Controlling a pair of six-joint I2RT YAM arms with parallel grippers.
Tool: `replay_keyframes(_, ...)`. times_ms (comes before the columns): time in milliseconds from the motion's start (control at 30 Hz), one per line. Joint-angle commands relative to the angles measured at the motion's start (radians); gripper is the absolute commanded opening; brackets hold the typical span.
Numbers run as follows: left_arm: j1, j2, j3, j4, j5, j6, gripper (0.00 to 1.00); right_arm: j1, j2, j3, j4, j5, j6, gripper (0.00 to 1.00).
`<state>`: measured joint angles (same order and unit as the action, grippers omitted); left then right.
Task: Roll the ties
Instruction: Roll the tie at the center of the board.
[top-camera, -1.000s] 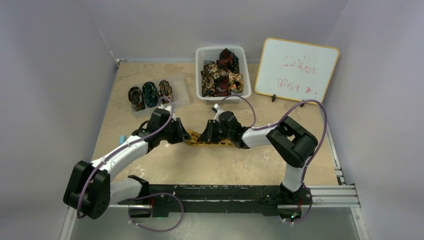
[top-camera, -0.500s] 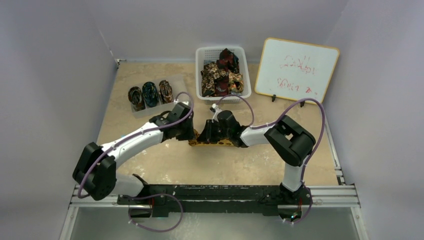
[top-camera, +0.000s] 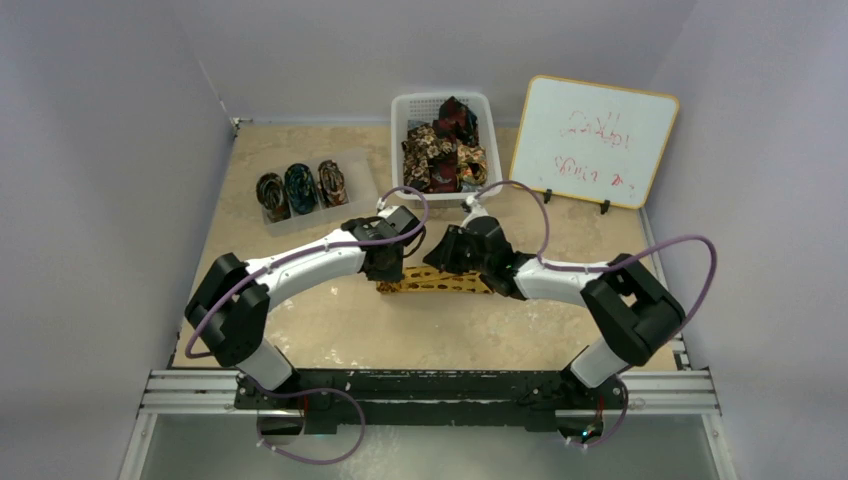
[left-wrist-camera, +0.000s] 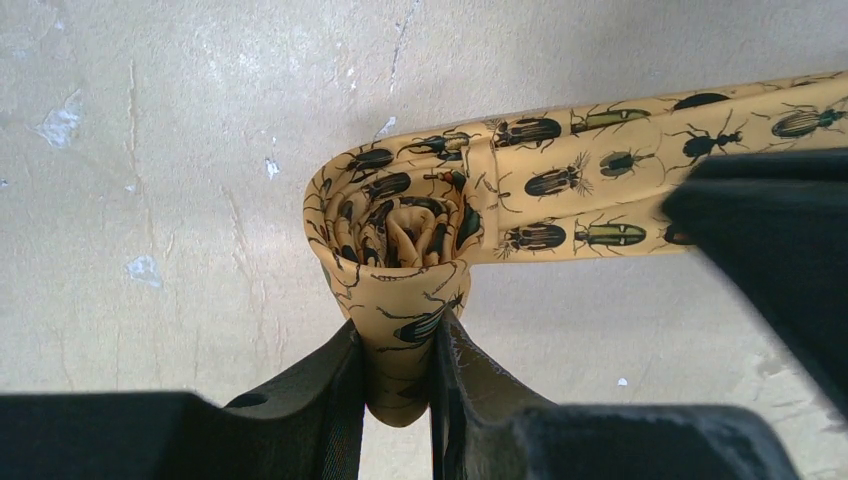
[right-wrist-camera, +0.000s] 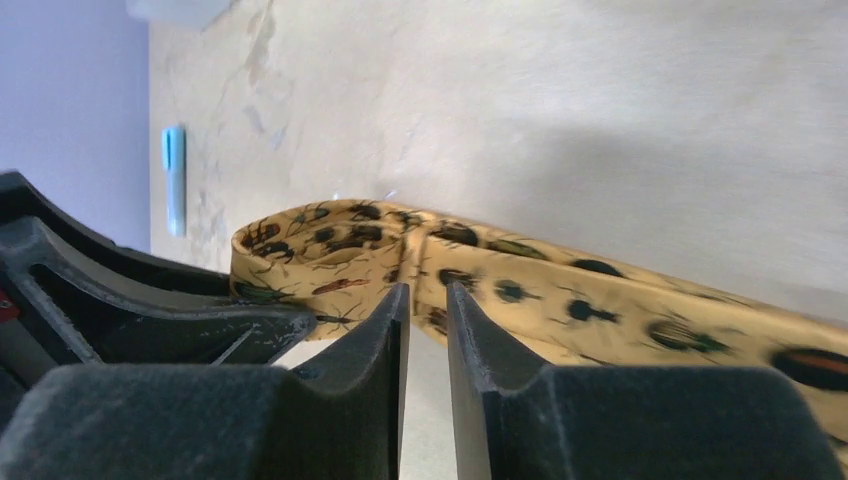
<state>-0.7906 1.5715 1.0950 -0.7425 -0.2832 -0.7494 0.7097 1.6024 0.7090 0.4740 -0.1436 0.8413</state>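
Currently on record, largest item first:

1. Beige mottled table, carrying everything below.
2. White rectangular whiteboard with red scribbles, leaning at the far right.
3. White perforated plastic basket, sitting far centre and holding a heap of unrolled patterned ties.
4. Clear plastic tray, lying far left and holding three rolled ties side by side.
5. Golden-yellow beetle-print fabric necktie, lying mid-table between the two grippers. Its long axis is running left to right across the top view. Its left end is curling into a small roll, and the free strip is pointing right.
6. Left gripper, pinching the roll's outer layer between narrowly set fingers.
7. Right gripper, hovering at the strip just right of the roll, with its fingers standing a thin slit apart. They are not catching any fabric.

Changes against one second ago: both arms are reaching further right and their elbows have swung rightward. The roll and the left gripper are sitting nearer the table's middle. The right gripper is standing further right and slightly further back.
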Motion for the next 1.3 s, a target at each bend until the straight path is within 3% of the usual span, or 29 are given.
replay_keyframes(0, -0.027, 0.051, 0.071, -0.041, -0.050, -0.030, 0.20, -0.052, -0.091, -0.091, -0.026, 0.135, 0.055, 0.24)
replay_keyframes(167, -0.043, 0.098, 0.095, 0.020, 0.031, -0.019, 0.39, -0.086, -0.174, -0.170, 0.000, 0.141, 0.060, 0.38)
replay_keyframes(333, -0.044, 0.128, 0.085, 0.151, 0.174, 0.010, 0.50, -0.101, -0.217, -0.201, 0.008, 0.116, 0.043, 0.56)
replay_keyframes(467, -0.044, 0.104, 0.080, 0.210, 0.246, 0.020, 0.56, -0.118, -0.251, -0.231, 0.024, 0.085, 0.050, 0.89)
replay_keyframes(567, -0.042, 0.041, 0.056, 0.238, 0.248, 0.016, 0.61, -0.127, -0.262, -0.232, 0.016, 0.063, 0.049, 0.98)
replay_keyframes(700, -0.040, -0.046, 0.029, 0.243, 0.246, 0.021, 0.65, -0.131, -0.272, -0.217, 0.015, 0.022, 0.039, 0.99)
replay_keyframes(833, -0.019, -0.150, -0.022, 0.250, 0.240, 0.012, 0.69, -0.131, -0.316, -0.273, 0.156, -0.051, 0.016, 0.99)
replay_keyframes(967, 0.083, -0.262, -0.136, 0.295, 0.324, 0.011, 0.70, -0.136, -0.259, -0.247, 0.143, -0.149, 0.019, 0.99)
replay_keyframes(1033, 0.141, -0.308, -0.198, 0.320, 0.368, 0.013, 0.71, -0.136, -0.215, -0.257, 0.234, -0.237, 0.034, 0.99)
replay_keyframes(1133, 0.208, -0.361, -0.280, 0.361, 0.424, 0.028, 0.73, -0.129, -0.180, -0.299, 0.384, -0.250, 0.084, 0.99)
replay_keyframes(1267, 0.300, -0.388, -0.376, 0.450, 0.530, 0.033, 0.73, -0.125, -0.108, -0.226, 0.302, -0.237, 0.061, 0.82)
